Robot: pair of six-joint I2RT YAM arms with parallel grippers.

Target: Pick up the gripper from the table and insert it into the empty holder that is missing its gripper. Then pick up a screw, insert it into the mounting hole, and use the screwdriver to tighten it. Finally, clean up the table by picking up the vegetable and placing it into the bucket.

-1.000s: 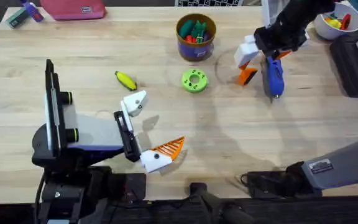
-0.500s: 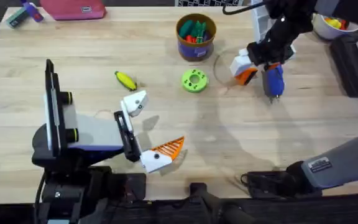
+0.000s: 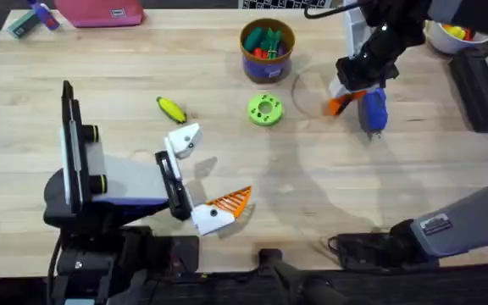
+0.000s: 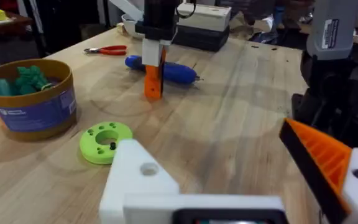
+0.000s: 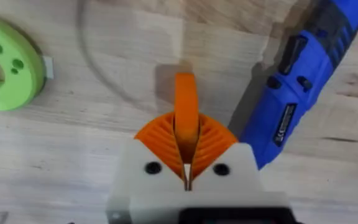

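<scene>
Screwdriver (image 5: 303, 87) label unreadable (beside right end effector (image 5: 186, 134) clamping gripper (image 5: 186, 102)).

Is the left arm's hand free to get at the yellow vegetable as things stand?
Probably yes: the vegetable lies on bare table just beyond the left hand, nothing between them. But one finger mount lacks its pad.

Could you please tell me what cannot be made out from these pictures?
- Wedge: in the overhead view, the right gripper holding it covers most of it.
- Screwdriver: in the right wrist view, one end is cut off by the edge and the other is hidden behind the gripper.
- Bowl: overhead, cut off by the edge and partly covered by the right arm.
- Green disc: overhead, too small to tell whether its holes hold screws.
</scene>
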